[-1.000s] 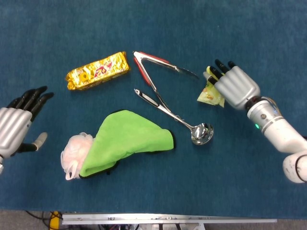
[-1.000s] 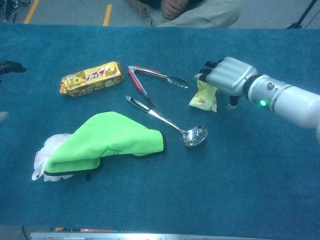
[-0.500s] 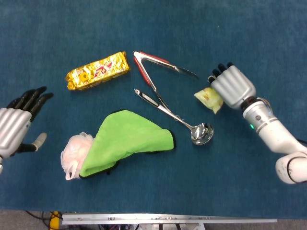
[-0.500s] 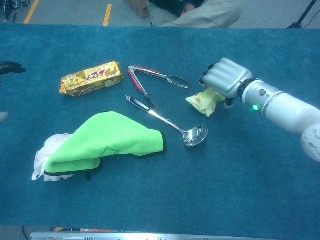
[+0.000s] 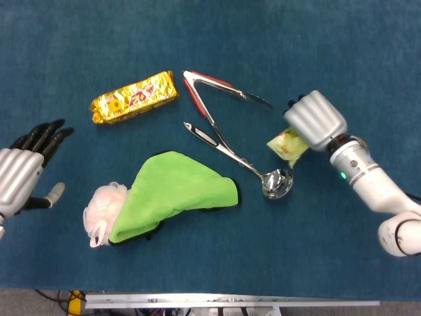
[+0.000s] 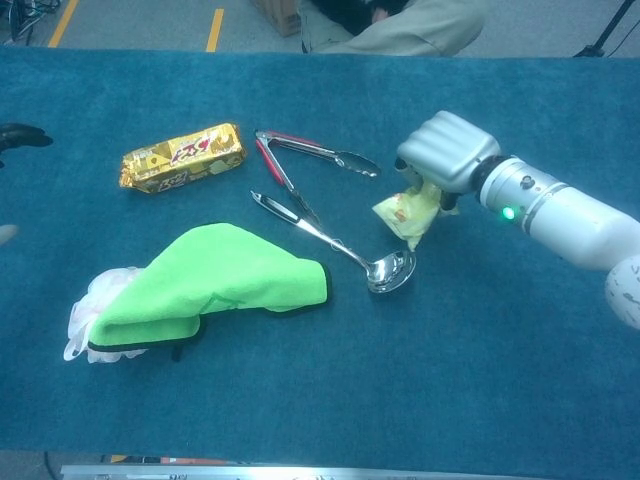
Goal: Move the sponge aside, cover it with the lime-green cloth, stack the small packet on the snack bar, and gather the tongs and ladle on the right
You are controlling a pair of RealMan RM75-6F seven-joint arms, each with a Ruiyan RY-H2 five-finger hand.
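Right hand (image 5: 314,120) pinches the small packet (image 5: 287,144), its long axis slanting down toward the ladle (image 5: 245,162).

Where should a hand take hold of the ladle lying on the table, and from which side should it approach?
Probably at mid-handle of the ladle, coming from above. The handle lies flat and slim, and its upper end sits close beside the tongs, while the bowl is rounded and slippery-looking.

Even, fairly bright light falls from overhead, and shadows are soft and short. The ladle (image 5: 276,182) bowl and the gold snack bar (image 5: 135,97) wrapper catch small glints. The chest view looks slightly softer, perhaps mildly blurred toward its edges.
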